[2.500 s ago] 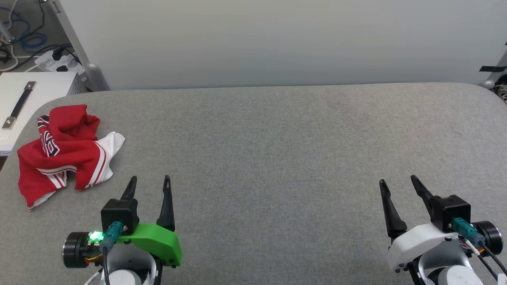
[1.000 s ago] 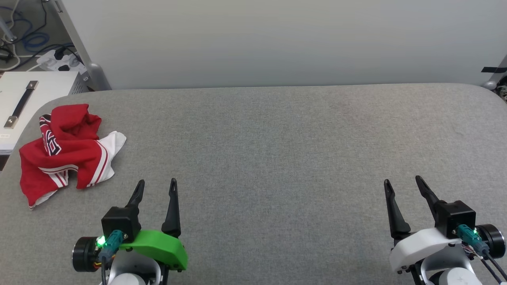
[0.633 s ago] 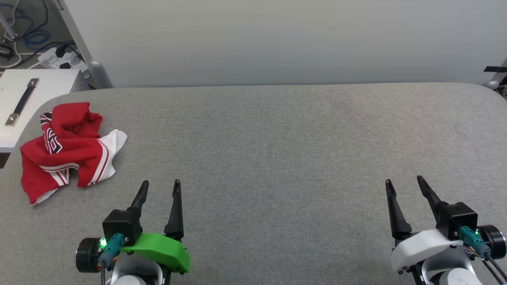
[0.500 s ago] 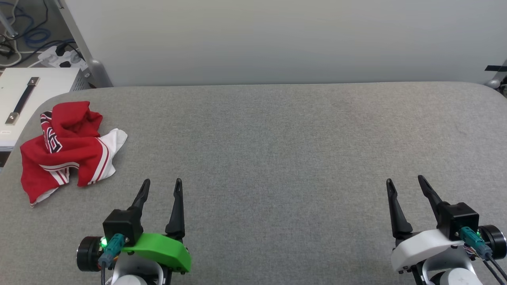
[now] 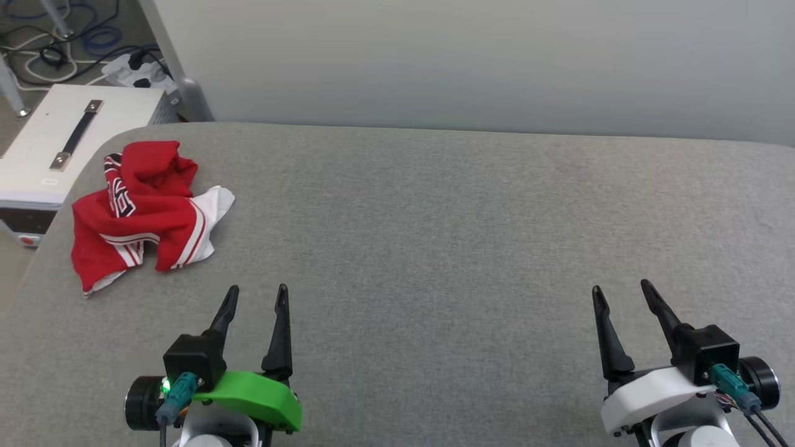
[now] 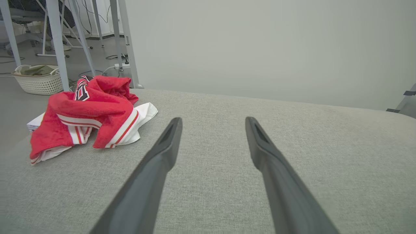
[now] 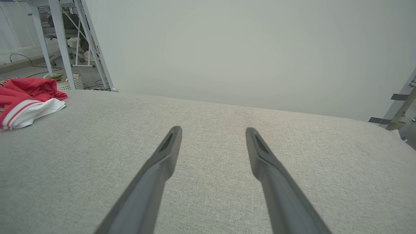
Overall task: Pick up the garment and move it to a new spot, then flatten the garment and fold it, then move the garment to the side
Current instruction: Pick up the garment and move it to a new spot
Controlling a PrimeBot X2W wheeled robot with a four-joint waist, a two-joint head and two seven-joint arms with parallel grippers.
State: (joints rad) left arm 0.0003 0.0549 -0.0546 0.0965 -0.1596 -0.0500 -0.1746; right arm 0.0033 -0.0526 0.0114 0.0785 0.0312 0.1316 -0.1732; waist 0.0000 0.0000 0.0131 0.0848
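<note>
Here's the wide grey fabric-covered bench [image 5: 435,236], and nothing is picked up yet. The crumpled red jersey T-shirt with white sleeves and striped trim [image 5: 146,214] sits heaped at the bench's far left corner, near the edge and well apart from both arms. The left jaws stand wide and empty, nearer the heap, and the right jaws are wide and empty too, away on the right. This reach looks like the left arm's job. I'd go in over the top and pinch a raised red fold rather than the thin white sleeve edge. Then lift until the hem clears and carry it to the bare middle, where there's room to spread. Watch that corner, because a drag could tip cloth off the edge. On to textures: the bench is a flat, fine weave with rounded corners, likely grippy on cloth. The shirt is soft, limp knit, bunched in deep folds with black lettering peeking out. The long dark fingers [image 5: 279,329] look stiff and smooth, tapering to thin tips.
</note>
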